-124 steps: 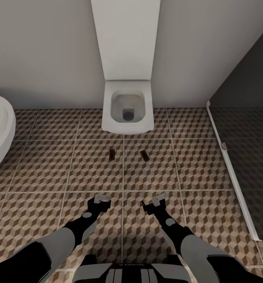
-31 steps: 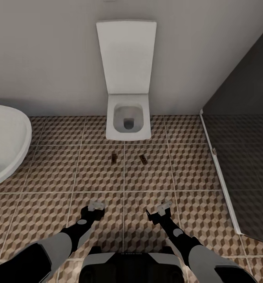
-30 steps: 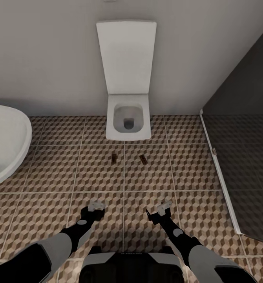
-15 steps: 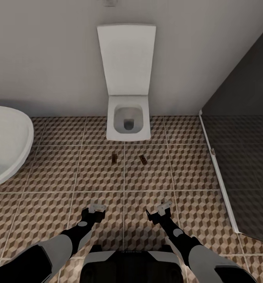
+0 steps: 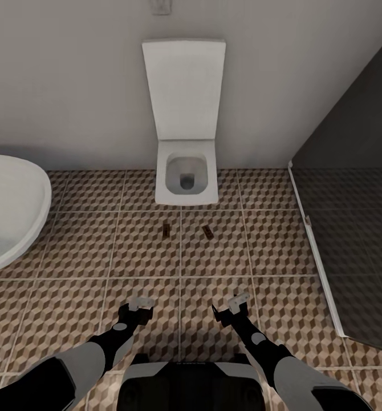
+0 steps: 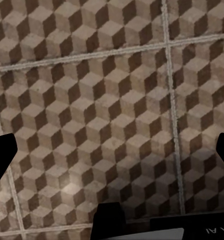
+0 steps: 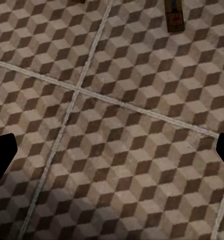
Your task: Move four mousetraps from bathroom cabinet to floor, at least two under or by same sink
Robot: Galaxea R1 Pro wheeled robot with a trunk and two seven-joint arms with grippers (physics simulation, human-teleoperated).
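Two mousetraps lie on the bathroom floor [image 5: 71, 251] in front of the white toilet [image 5: 186, 180]: the left mousetrap [image 5: 166, 230] and the right mousetrap [image 5: 207, 231], near each other but not touching. Both are ahead of the robot, well apart from its arms. The left tool [image 5: 137, 308] and the right tool [image 5: 231, 307] hang low over the tiles, both with fingers apart and holding nothing. The right mousetrap [image 7: 175, 15] has its long axis pointing roughly away from the right tool, which I judge to be the nearer one. A white sink [image 5: 11, 211] stands at the left.
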